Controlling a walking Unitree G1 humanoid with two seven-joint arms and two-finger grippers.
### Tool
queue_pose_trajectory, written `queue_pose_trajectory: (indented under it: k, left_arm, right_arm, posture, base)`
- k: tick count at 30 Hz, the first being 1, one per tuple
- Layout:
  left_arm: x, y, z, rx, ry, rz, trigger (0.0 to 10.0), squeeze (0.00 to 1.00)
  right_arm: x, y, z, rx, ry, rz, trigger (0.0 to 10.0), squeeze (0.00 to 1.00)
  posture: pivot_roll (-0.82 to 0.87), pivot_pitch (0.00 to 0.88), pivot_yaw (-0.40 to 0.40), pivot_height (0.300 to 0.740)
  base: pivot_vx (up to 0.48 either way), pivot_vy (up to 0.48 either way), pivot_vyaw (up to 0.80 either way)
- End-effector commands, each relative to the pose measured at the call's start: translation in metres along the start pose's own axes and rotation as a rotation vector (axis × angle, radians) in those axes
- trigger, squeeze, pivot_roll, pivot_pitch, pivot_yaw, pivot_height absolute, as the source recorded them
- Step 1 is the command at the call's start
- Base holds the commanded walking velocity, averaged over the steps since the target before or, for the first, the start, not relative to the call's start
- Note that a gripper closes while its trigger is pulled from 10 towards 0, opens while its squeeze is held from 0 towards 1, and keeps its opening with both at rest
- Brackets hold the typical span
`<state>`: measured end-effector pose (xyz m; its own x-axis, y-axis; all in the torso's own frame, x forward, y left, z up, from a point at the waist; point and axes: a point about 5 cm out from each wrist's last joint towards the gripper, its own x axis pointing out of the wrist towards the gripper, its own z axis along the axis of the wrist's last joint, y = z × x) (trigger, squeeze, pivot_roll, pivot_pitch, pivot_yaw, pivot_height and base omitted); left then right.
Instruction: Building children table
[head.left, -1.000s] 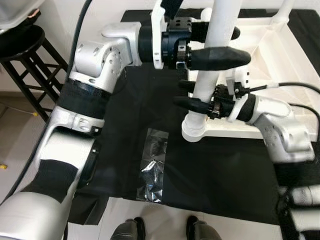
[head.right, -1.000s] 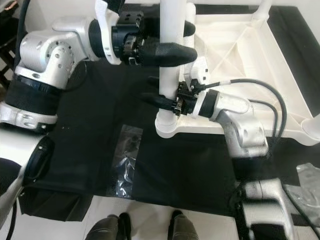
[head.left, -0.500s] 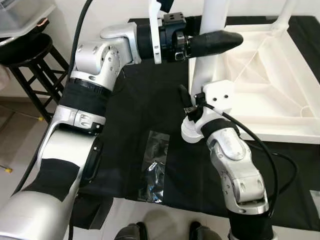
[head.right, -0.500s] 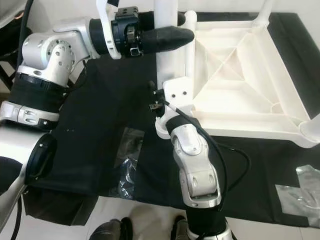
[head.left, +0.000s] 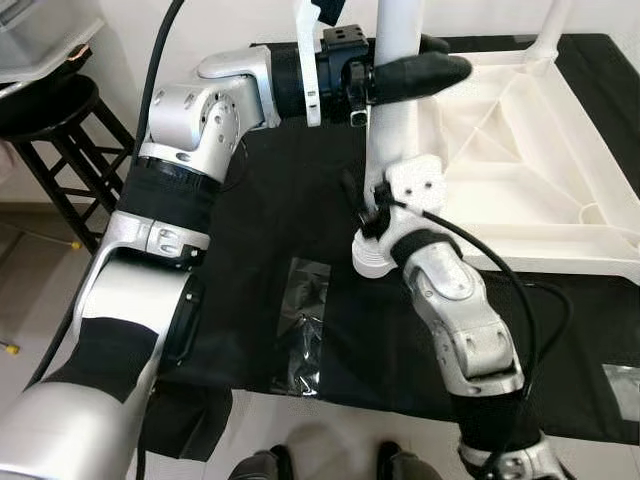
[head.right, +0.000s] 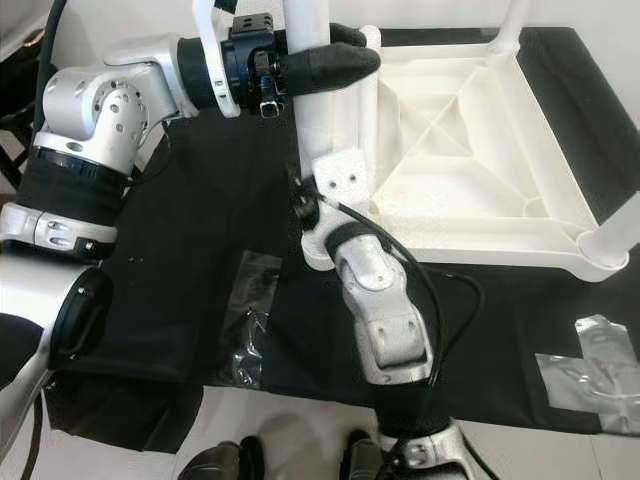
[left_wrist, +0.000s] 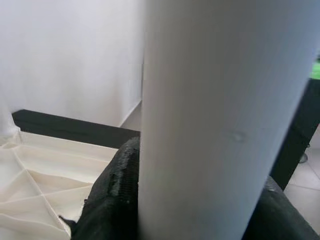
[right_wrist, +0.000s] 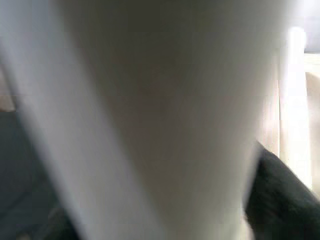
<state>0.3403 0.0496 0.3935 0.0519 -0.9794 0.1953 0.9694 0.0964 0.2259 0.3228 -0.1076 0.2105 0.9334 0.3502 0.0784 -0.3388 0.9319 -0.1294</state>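
Left eye view: my left gripper (head.left: 400, 75) reaches in from the left, its black fingers clamped on the upper part of a white table leg (head.left: 385, 140). The leg stands upright at the near left corner of the white tabletop (head.left: 520, 150), which lies upside down on a black cloth (head.left: 270, 220). My right gripper (head.left: 372, 205) is low on the same leg, just above its foot; I cannot tell how its fingers stand. A clear plastic bag (head.left: 305, 325) lies on the cloth, near and left of the foot. A black stool (head.left: 55, 140) stands far left.

Right eye view: a second leg (head.right: 615, 235) rises at the tabletop's near right corner. A foil bag (head.right: 585, 365) lies at near right.

Left wrist view: the leg sits between my two black fingers (left_wrist: 112, 192).

Right wrist view: blurred white leg, very close.
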Motion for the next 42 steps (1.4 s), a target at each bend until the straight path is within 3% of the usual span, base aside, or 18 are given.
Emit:
queue_pose_trajectory:
  k: [1,2,3,5,6,7,11,13,15,18,19,21,32,33,41,42]
  left_arm:
    - [0.005,-0.006,-0.003,-0.02,0.01,-0.066,0.0,0.0]
    - [0.005,-0.006,-0.003,-0.02,0.01,-0.066,0.0,0.0]
    - [0.005,-0.006,-0.003,-0.021,0.012,-0.073,0.0,0.0]
    - [0.005,-0.006,-0.003,-0.021,0.012,-0.073,0.0,0.0]
    - [0.005,-0.007,-0.003,-0.022,0.015,-0.076,0.0,0.0]
    - [0.004,-0.007,-0.003,-0.024,0.018,-0.078,0.0,0.0]
    - [0.003,-0.008,-0.004,-0.028,0.025,-0.086,0.0,0.0]
    - [0.003,-0.008,-0.004,-0.028,0.025,-0.086,0.0,0.0]
    - [0.003,-0.01,-0.006,-0.031,0.035,-0.102,0.0,0.0]
    - [0.004,-0.01,-0.006,-0.033,0.038,-0.111,0.0,0.0]
    - [0.005,-0.011,-0.006,-0.032,0.04,-0.118,0.0,0.0]
    - [0.006,-0.012,-0.005,-0.029,0.042,-0.124,0.0,0.0]
    - [0.006,-0.017,-0.007,0.0,0.056,-0.157,0.0,0.0]
    - [0.008,-0.016,-0.007,0.002,0.048,-0.148,10.0,1.0]
    - [0.002,-0.01,-0.002,-0.004,0.028,-0.07,10.0,1.0]
    - [-0.01,-0.006,0.001,-0.014,0.017,-0.035,10.0,0.0]
  right_arm:
    - [0.005,0.002,0.02,0.038,-0.088,0.132,10.0,1.0]
    - [0.005,0.002,0.02,0.038,-0.088,0.132,10.0,1.0]
    - [0.005,-0.008,0.045,0.021,-0.174,0.335,10.0,1.0]
    - [0.005,-0.008,0.045,0.021,-0.174,0.335,10.0,1.0]
    - [0.001,-0.02,0.064,-0.027,-0.216,0.487,10.0,0.23]
    - [-0.003,-0.031,0.077,-0.085,-0.232,0.6,10.0,0.0]
    - [-0.008,-0.045,0.08,-0.116,-0.201,0.746,10.0,0.0]
    - [-0.008,-0.045,0.08,-0.116,-0.201,0.746,10.0,0.0]
    - [-0.005,-0.053,0.077,-0.08,-0.17,0.851,10.0,0.0]
    - [-0.001,-0.056,0.076,-0.067,-0.157,0.874,9.9,0.0]
    - [0.003,-0.059,0.074,-0.053,-0.147,0.909,0.6,0.0]
    - [0.008,-0.062,0.071,-0.042,-0.134,0.956,0.0,0.0]
    - [0.011,-0.062,0.063,-0.051,-0.118,1.022,0.0,0.0]
    - [0.012,-0.064,0.061,-0.049,-0.128,0.995,0.0,0.0]
    - [0.01,-0.066,0.054,-0.039,-0.153,0.899,0.0,0.0]
    - [0.007,-0.066,0.047,-0.034,-0.146,0.841,0.0,0.0]
  posture:
    - [0.04,0.216,0.089,0.74]
    - [0.04,0.216,0.089,0.74]
    - [0.05,0.217,0.087,0.74]
    - [0.05,0.217,0.087,0.74]
    - [0.05,0.217,0.087,0.74]
    - [0.06,0.218,0.088,0.74]
    - [0.06,0.219,0.09,0.74]
    - [0.06,0.219,0.09,0.74]
    - [0.07,0.223,0.1,0.74]
    - [0.07,0.222,0.099,0.74]
    - [0.07,0.222,0.098,0.74]
    - [0.08,0.222,0.099,0.74]
    - [0.08,0.219,0.1,0.74]
    - [0.08,0.217,0.103,0.74]
    - [0.07,0.217,0.103,0.74]
    - [0.06,0.217,0.097,0.74]
  base:
    - [0.0,0.0,0.0]
    - [0.0,0.0,0.0]
    - [0.0,0.0,0.0]
    - [0.0,0.0,0.0]
    - [0.0,0.0,0.0]
    - [0.0,0.0,0.0]
    - [0.0,0.0,0.0]
    - [0.0,0.0,0.0]
    - [0.0,0.0,0.0]
    - [0.0,0.0,0.0]
    - [0.0,0.0,0.0]
    - [0.0,0.0,0.0]
    - [0.0,0.0,0.0]
    - [0.0,0.0,0.0]
    - [0.0,0.0,0.0]
    - [0.0,0.0,0.0]
